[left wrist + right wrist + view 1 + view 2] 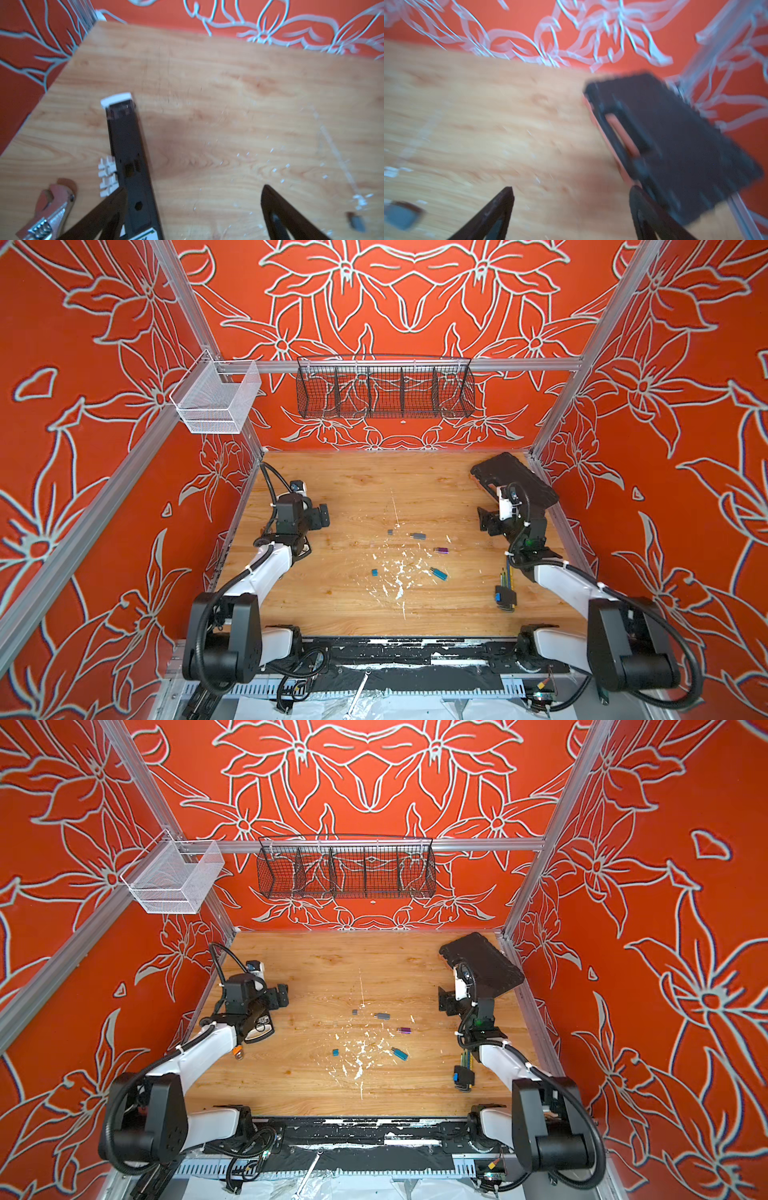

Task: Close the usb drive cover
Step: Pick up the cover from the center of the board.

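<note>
Evidently, no closing is happening yet: the left gripper [325,515] and right gripper [482,522] are hanging open and empty, with the grey usb drive [417,536] and its cover [390,532] lying apart.

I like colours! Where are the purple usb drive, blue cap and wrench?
purple usb drive [441,550]: in a top view, its middle.
blue cap [374,572]: in a top view, its centre.
adjustable wrench [55,207]: left wrist view, its metal body.

black case [675,135] blurred, grey cap [390,532] tiny
</note>
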Robot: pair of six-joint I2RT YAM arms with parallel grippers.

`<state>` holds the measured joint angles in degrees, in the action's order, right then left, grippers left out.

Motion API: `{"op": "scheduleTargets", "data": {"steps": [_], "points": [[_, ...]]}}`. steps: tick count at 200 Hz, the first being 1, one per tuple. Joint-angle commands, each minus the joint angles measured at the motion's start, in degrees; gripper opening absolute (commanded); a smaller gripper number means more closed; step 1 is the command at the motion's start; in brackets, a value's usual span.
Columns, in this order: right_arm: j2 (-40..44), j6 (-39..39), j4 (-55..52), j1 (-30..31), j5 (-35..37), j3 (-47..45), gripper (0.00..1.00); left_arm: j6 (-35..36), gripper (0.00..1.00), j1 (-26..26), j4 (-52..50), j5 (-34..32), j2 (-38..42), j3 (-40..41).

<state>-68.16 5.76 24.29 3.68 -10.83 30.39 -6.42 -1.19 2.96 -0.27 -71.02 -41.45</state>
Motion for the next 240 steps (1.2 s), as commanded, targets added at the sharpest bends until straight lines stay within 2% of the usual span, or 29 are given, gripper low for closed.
{"op": "scheduleTargets", "data": {"steps": [1, 16, 45, 93, 109, 170, 240], "points": [[1.47, 4.59, -14.8, 4.99, -12.49, 4.63, 0.86, -9.72, 0.97, -0.14, -16.1, 6.28, 4.43, -3.36], [0.18, 9.11, -23.1, 12.05, -12.11, 9.17, 0.84, -14.67, 0.98, 0.31, -19.59, 12.92, 6.07, -4.37], [-6.41, 16.04, -33.84, 24.45, -13.69, 16.09, 0.77, -19.79, 1.0, 1.71, -24.67, 18.15, 6.88, -4.9], [-18.87, 25.14, -41.17, 39.24, -10.0, 24.72, 0.68, -21.49, 0.97, 1.15, -31.47, 22.25, 5.13, -8.72], [-23.12, 28.0, -43.37, 42.61, -11.39, 27.73, 0.65, -22.68, 0.96, 0.12, -32.29, 23.65, 4.91, -9.66], [-37.3, 31.26, -49.74, 48.17, -12.43, 40.35, 0.54, -23.48, 0.91, -5.38, -35.72, 27.02, 2.92, -11.99], [-44.45, 33.33, -51.88, 49.62, -10.27, 46.3, 0.49, -22.23, 0.87, -6.3, -36.45, 25.81, 4.6, -13.3]]}}
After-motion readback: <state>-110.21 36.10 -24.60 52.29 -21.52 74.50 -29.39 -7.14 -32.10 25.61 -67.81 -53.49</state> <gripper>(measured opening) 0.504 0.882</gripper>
